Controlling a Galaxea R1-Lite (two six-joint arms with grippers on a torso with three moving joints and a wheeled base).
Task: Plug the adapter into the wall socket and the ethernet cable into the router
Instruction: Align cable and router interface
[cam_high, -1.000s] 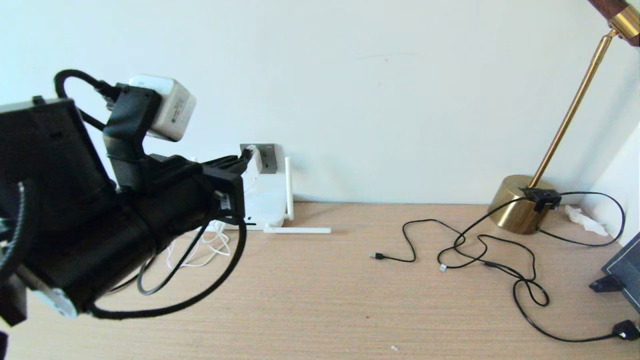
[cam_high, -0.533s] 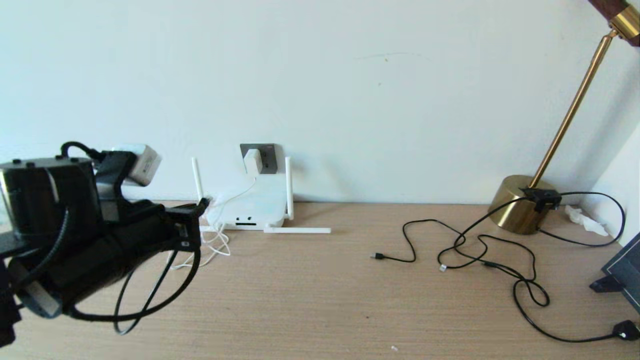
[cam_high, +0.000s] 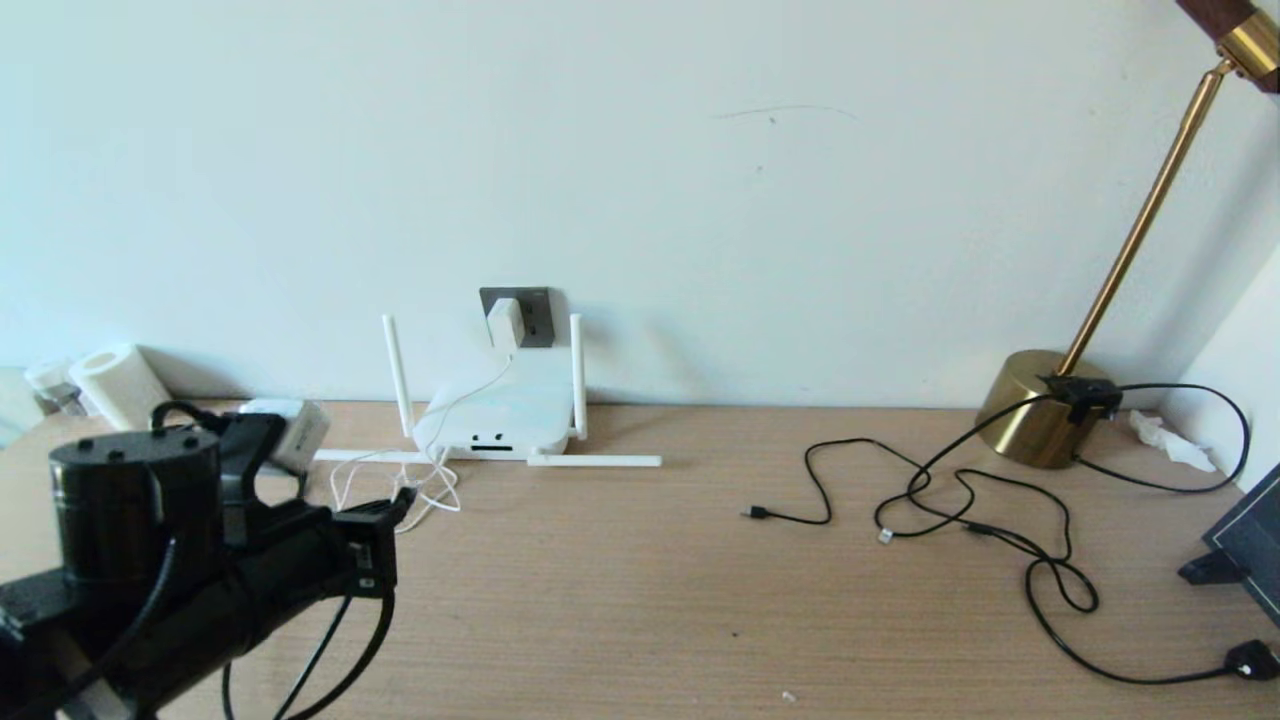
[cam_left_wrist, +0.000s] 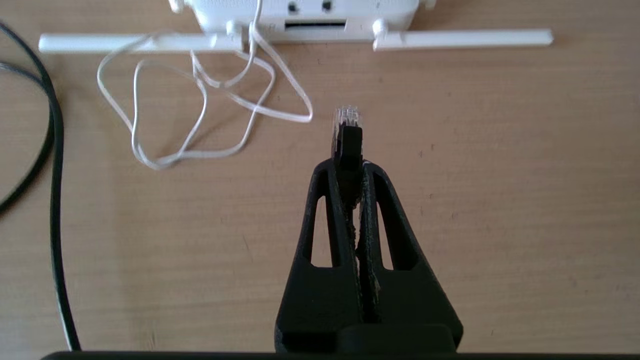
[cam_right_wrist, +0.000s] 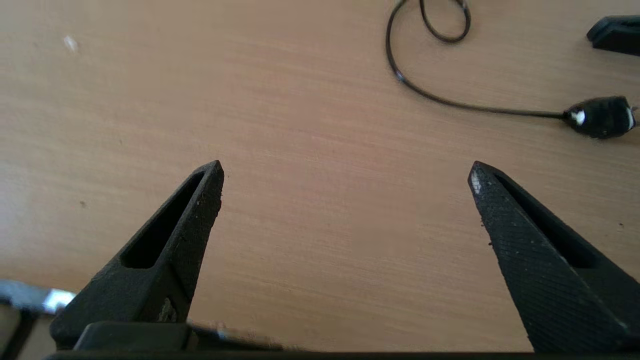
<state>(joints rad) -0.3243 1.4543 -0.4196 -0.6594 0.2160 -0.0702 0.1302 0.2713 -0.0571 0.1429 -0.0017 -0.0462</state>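
The white adapter (cam_high: 505, 321) sits on the dark grey wall socket (cam_high: 538, 312), and its thin white cord (cam_high: 425, 487) loops down past the router (cam_high: 500, 418). Two of the router's antennas stand upright and two lie flat on the table. My left gripper (cam_high: 398, 503) hovers low over the table in front of the router, a little to its left. In the left wrist view that gripper (cam_left_wrist: 350, 167) is shut on the ethernet cable's black plug (cam_left_wrist: 346, 127), whose clear tip points at the router's front edge (cam_left_wrist: 305, 20). The thick black cable (cam_high: 340, 640) hangs below the arm. My right gripper (cam_right_wrist: 345, 172) is open over bare table.
A brass lamp base (cam_high: 1040, 405) stands at the back right with thin black cables (cam_high: 960, 500) tangled in front of it. A dark stand (cam_high: 1245, 545) is at the right edge. A paper roll (cam_high: 115, 385) stands at the back left. A small black plug (cam_right_wrist: 597, 116) lies near my right gripper.
My left arm has come down and back from in front of the wall socket to low over the table, still holding the ethernet plug. The router and adapter are now uncovered.
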